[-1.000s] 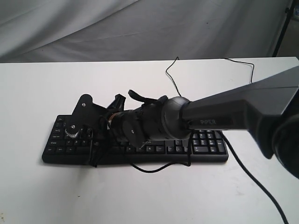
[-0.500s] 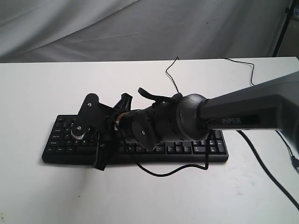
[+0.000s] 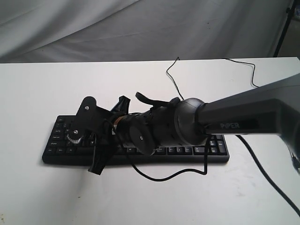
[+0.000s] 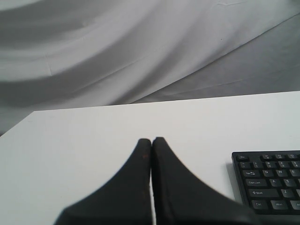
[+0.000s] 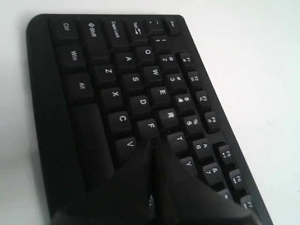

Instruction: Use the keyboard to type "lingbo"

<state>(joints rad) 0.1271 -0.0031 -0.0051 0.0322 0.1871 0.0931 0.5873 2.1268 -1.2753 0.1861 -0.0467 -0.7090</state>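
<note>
The black keyboard [image 3: 216,152] lies across the middle of the white table, its left half covered by my right arm. My right gripper [image 3: 97,166] reaches across to that left half. In the right wrist view the right gripper [image 5: 153,141] is shut, its tips together just above the spot between the F, R, T and V keys of the keyboard [image 5: 93,70]; the key under them is hidden. My left gripper [image 4: 151,139] is shut and empty over bare table, left of the keyboard's [image 4: 272,183] end. It does not show in the exterior view.
The keyboard's thin cable [image 3: 171,75] runs back over the table [image 3: 47,197]. A black arm cable [image 3: 164,177] loops in front of the keyboard. Another cable [image 3: 262,173] trails to the right. Grey cloth hangs behind; a black stand [image 3: 283,28] is at the back right.
My right arm swung a little right, then back left, and its shut fingers rose a little over the keyboard's left half.
</note>
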